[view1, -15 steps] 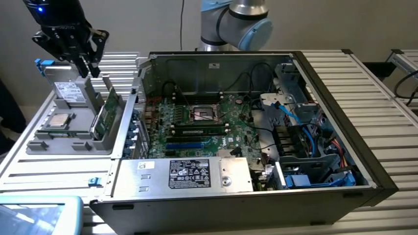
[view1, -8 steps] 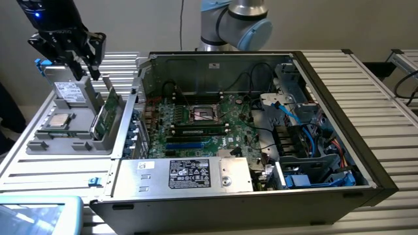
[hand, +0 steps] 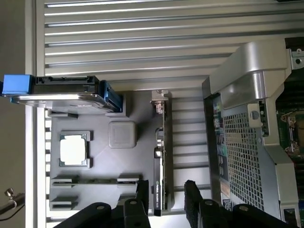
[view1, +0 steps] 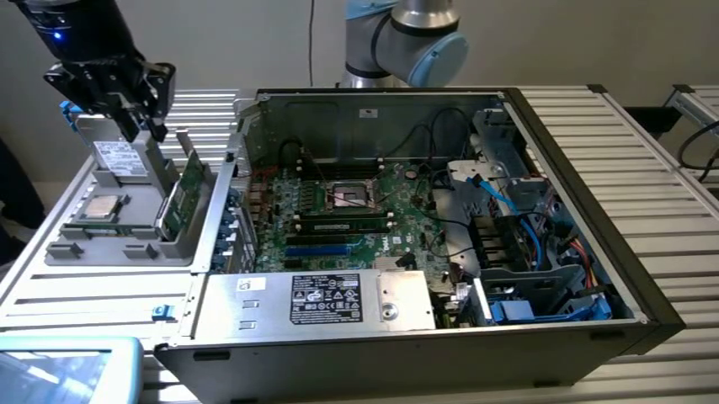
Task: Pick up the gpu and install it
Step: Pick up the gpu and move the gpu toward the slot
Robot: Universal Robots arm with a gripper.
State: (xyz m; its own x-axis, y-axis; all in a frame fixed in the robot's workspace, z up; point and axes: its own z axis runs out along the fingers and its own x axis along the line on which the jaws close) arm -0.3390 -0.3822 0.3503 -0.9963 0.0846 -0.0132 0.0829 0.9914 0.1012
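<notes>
Over grey tray (view1: pixel 101 252) at exterior view's left, my pincer (view1: pixel 141 126) hangs, 2 fingers (hand: pixel 142 194) spread wide, gripping nothing. Beneath: hard drive (view1: pixel 113 156) upright in slot, processor chip (view1: pixel 101 207) flat. Next right, gpu (view1: pixel 182 195) on edge in tray slot, green face showing; wrist view shows it between my fingers, gap each side. Further right, open computer case (view1: pixel 337 126), motherboard (view1: pixel 393 189) exposed.
</notes>
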